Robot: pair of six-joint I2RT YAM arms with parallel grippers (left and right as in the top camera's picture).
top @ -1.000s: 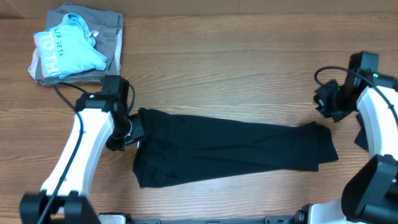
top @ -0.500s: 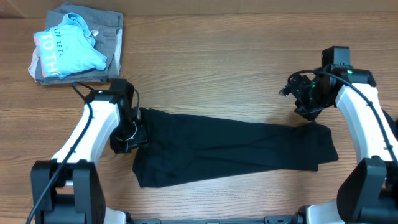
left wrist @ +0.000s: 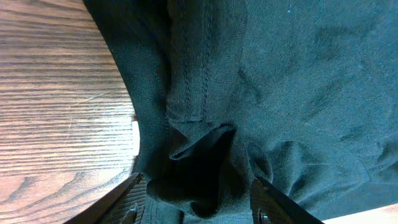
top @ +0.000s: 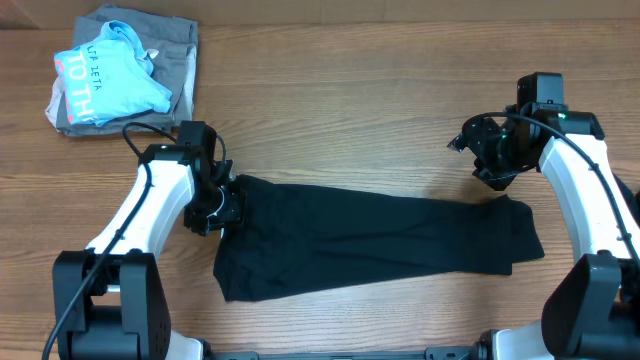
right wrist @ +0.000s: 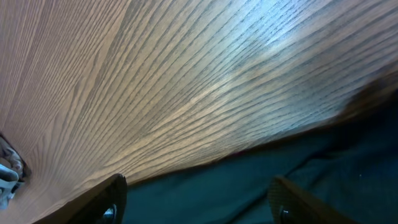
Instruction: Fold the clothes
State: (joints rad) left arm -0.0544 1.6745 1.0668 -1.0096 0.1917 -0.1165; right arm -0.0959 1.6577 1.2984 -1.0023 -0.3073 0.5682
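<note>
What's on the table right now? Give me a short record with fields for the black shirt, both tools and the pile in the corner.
black shirt: lying in a long strip across the table
left tool: part open over a bunched fold at the shirt's left end
right tool: open, empty, over bare wood beside the shirt's right end
corner pile: light blue shirt on a folded grey garment, apart from both tools

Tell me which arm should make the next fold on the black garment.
Left, probably. The left gripper is part open over an end of the black garment, not yet holding it, while the right gripper hangs open over the table beside the other end, holding nothing.
</note>
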